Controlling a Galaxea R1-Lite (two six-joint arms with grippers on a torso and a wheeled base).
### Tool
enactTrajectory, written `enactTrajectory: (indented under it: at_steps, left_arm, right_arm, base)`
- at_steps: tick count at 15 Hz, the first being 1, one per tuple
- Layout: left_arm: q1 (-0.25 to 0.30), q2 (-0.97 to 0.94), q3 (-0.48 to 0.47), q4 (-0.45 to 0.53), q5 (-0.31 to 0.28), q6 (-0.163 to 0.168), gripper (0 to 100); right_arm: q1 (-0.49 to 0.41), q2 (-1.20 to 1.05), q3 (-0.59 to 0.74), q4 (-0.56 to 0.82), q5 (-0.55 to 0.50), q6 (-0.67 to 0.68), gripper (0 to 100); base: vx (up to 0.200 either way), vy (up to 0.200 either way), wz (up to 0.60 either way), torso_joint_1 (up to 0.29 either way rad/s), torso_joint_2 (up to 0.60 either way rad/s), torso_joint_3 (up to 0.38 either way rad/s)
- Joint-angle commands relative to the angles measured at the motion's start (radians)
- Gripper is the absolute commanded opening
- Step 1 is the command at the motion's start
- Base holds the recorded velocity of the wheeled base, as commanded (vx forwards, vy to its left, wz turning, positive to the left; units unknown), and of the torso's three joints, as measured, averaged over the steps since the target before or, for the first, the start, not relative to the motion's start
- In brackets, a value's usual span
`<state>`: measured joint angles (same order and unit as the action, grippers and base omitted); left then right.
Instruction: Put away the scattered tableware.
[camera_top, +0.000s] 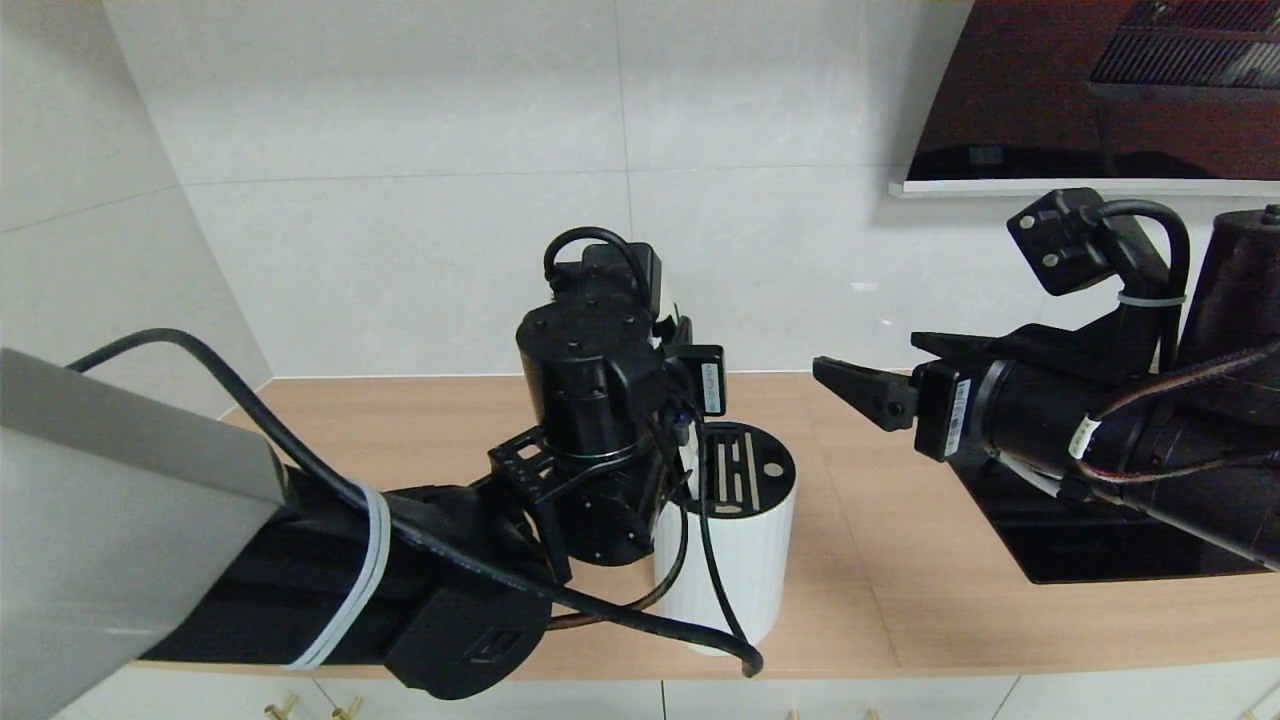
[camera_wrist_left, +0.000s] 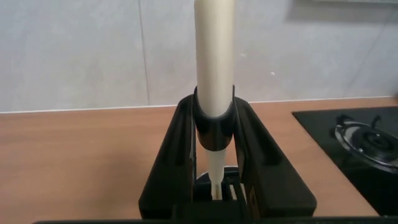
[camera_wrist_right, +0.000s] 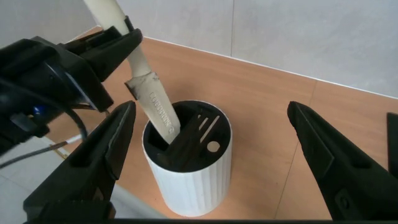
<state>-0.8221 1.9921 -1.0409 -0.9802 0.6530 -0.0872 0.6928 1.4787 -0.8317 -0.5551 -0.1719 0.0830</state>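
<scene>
My left gripper (camera_wrist_left: 214, 121) clamped on knife (camera_wrist_left: 214, 56) handle, blade down to feed knife block (camera_wrist_right: 186, 180) slot; my right gripper (camera_wrist_right: 210, 111) spread wide, idle to right.

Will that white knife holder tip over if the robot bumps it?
Probably not easily: the knife holder is a stout upright cylinder sitting flat on the counter. It looks rigid, so it would likely slide. The knife leaning in a slot may nudge it slightly.

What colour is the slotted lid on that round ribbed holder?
Black slotted lid on a white holder; right wrist view shows it best.
</scene>
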Motion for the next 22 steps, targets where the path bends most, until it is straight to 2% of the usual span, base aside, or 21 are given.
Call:
enactTrajectory:
  at_steps: [1, 6, 10, 13, 22]
  left_arm:
    - [-0.012, 0.036, 0.002, 0.011, -0.001, -0.003, 0]
    - [-0.023, -0.024, -0.002, -0.052, 0.007, 0.001, 0]
    - [-0.028, -0.065, -0.002, -0.049, 0.008, 0.001, 0]
    - [-0.055, -0.032, 0.008, -0.035, 0.008, -0.005, 0]
    - [-0.061, 0.050, 0.025, -0.017, 0.007, -0.023, 0]
  right_arm:
    - [0.001, 0.009, 0.000, 0.000, 0.000, 0.000, 100]
    - [0.001, 0.009, 0.000, 0.000, 0.000, 0.000, 100]
    - [0.002, 0.009, 0.000, 0.000, 0.000, 0.000, 100]
    - [0.002, 0.018, 0.000, 0.000, 0.000, 0.000, 100]
    - [0.001, 0.029, 0.003, 0.000, 0.000, 0.000, 100]
  base:
    - [0.000, 0.000, 0.00, 0.000, 0.00, 0.000]
    - [0.000, 0.000, 0.00, 0.000, 0.00, 0.000]
    - [0.000, 0.000, 0.00, 0.000, 0.00, 0.000]
    - [0.000, 0.000, 0.00, 0.000, 0.00, 0.000]
    - [0.000, 0.000, 0.00, 0.000, 0.00, 0.000]
